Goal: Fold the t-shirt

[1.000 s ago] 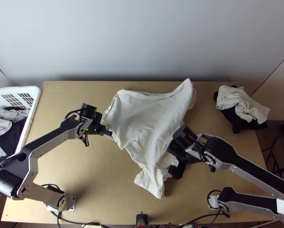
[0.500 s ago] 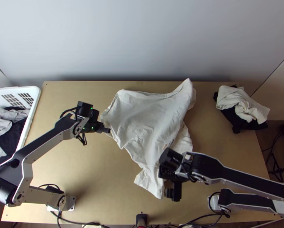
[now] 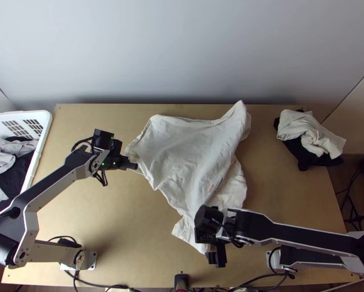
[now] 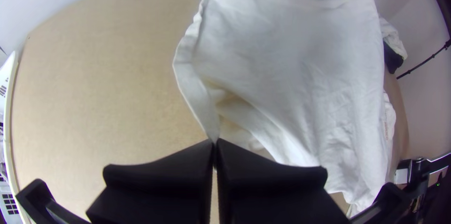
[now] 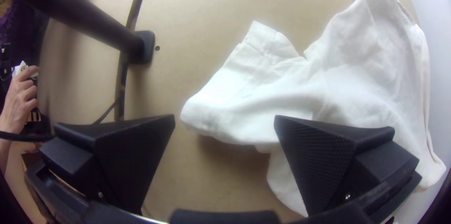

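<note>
Pinching with left pincer an edge of t-shirt, spread unevenly on table; holding right pincer spread above table's near part. Might twist t-shirt, by catching only one layer.

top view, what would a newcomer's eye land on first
The big white t-shirt, spread unevenly across the middle of the table. Next, the left gripper pinching its left edge, and the open right gripper by its near end. At far right, white cloth lies bunched on black cloth.
</note>
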Tool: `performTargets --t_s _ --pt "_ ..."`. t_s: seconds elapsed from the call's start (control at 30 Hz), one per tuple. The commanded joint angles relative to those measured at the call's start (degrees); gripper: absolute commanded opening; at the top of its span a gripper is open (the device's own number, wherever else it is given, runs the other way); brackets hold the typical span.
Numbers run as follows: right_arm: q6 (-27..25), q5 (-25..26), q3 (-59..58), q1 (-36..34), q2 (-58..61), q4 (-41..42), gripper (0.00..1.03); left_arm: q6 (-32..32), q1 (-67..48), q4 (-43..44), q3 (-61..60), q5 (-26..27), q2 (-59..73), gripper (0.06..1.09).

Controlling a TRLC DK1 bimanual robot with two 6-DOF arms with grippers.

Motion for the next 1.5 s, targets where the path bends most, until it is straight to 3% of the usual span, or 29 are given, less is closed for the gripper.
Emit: performTargets --t_s 0.0,0.13,0.2,0.27,0.4,0.5,0.97,1.47 --pt "-0.5 3.3 -3.4 1.5 2.0 4.2 0.98 -0.3 0.3 0.0 0.1 0.0 0.4 0.09" --pt "-1.5 5.0 -4.9 1.4 3.2 6.2 0.92 -0.2 0.4 0.0 0.7 0.0 1.0 0.09" --pt "-1.7 5.6 -4.9 1.3 4.0 7.0 0.81 -0.2 0.5 0.0 1.0 0.0 1.2 0.09" --pt "-2.7 6.6 -5.1 1.1 4.4 7.9 0.65 -0.1 0.5 0.0 1.1 0.0 1.4 0.09" --pt "-4.8 7.8 -4.7 0.5 4.5 8.6 0.15 0.1 1.1 0.0 1.4 0.0 1.5 0.09" --pt "-5.1 7.7 -3.2 -1.3 4.4 7.6 0.03 0.1 1.6 -0.1 1.3 0.1 1.1 0.09" --pt "-6.5 7.5 19.5 -21.1 1.2 -3.3 0.03 0.1 5.5 -4.7 7.7 3.3 -7.9 0.09" --pt "-3.1 10.9 38.9 -37.3 -2.0 -10.9 0.03 -0.1 14.6 -13.6 17.9 9.1 -17.1 0.09"
